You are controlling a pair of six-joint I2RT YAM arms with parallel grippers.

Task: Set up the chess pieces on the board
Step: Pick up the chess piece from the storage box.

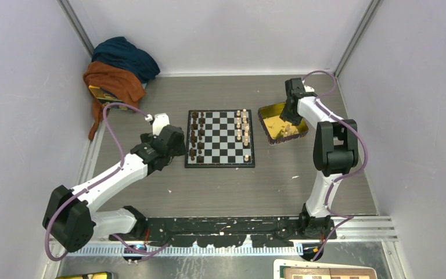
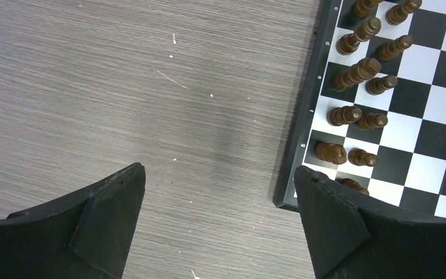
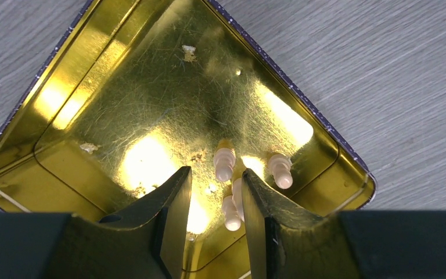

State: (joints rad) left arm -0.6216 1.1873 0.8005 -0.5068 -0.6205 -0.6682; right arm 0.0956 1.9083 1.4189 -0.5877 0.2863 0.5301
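Note:
The board [image 1: 220,152] lies mid-table. Dark brown pieces [image 1: 196,136] fill its left two columns, and several light-tan chess pieces [image 1: 243,129] stand along its right side. More light-tan pieces [image 3: 224,163] stand upright in the shiny yellow tray [image 3: 122,87]. One [image 3: 280,170] stands just right of my fingers. My right gripper [image 3: 216,174] is down in the tray, slightly open, with two pieces [image 3: 231,210] standing between the jaws against the right finger. My left gripper [image 2: 219,174] is wide open and empty over bare table, at the board's near-left corner [image 2: 293,195].
The tray [image 1: 265,123] sits just right of the board, with my right gripper [image 1: 289,119] over it. A dark blue cloth [image 1: 122,55] and an orange cloth [image 1: 113,84] are heaped in the back left corner. White walls close in three sides.

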